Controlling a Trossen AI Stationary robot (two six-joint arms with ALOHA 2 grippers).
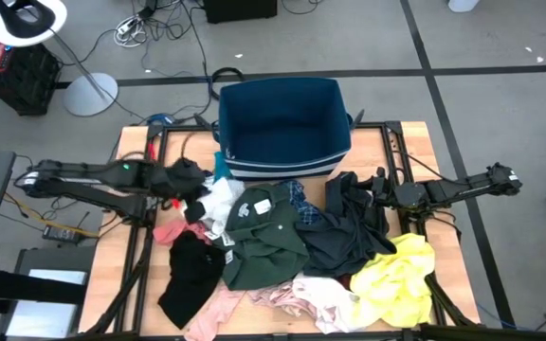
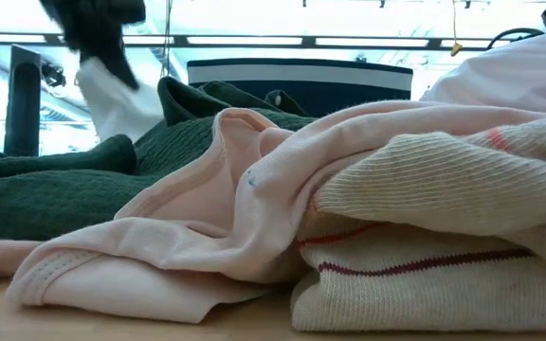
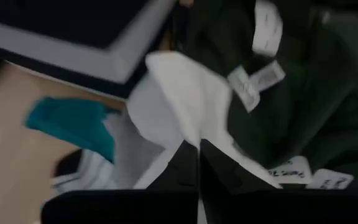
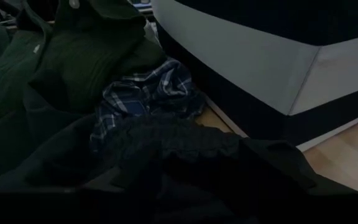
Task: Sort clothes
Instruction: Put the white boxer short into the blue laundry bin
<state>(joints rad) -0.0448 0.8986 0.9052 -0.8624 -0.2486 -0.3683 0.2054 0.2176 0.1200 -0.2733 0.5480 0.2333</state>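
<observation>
The clothes lie heaped on the table's near half: a dark green sweater, a black piece, a yellow one, pale pink ones, blue plaid and a dark garment. My left gripper is raised at the heap's left side, shut on a white garment. My right gripper waits at the right, above the dark garment, open and touching nothing. My left gripper pinches a bunched part of the white garment between its two shut fingers. The fingers slant downward, coming from the table's left. The cloth hangs slack below the gripper; its lower part rests against the green sweater.
The navy bin with white stripes stands open at the table's far middle, just beyond the heap. A teal cloth lies by the bin's near left corner. A salmon piece lies under my left arm.
</observation>
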